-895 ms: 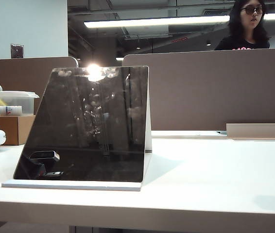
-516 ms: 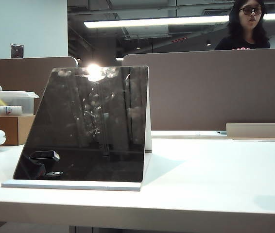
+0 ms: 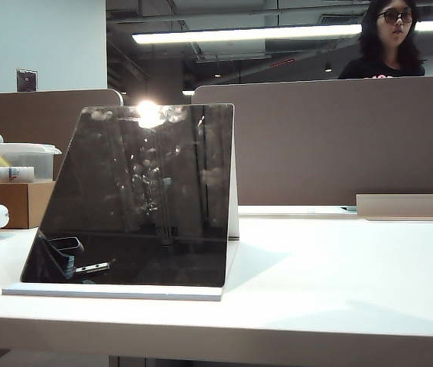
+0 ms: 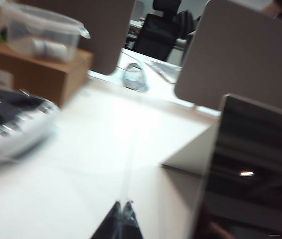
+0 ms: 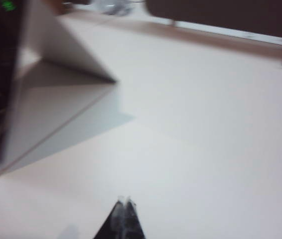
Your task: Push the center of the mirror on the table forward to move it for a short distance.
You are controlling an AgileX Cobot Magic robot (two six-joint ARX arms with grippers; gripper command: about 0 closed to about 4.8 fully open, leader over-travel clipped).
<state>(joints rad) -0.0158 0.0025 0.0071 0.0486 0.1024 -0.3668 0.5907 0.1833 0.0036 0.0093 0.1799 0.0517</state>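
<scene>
the left gripper shows in the left wrist view only as two dark, glossy fingertips pressed together into a narrow wedge with pale highlights along the meeting edges; no cables, screws or markings are legible through the blur. the right gripper shows in the right wrist view as the same form, two black tapered fingertips closed to a single point with a faint light seam between them. in the exterior view, a small dark blurred part at the right edge cannot be identified.
</scene>
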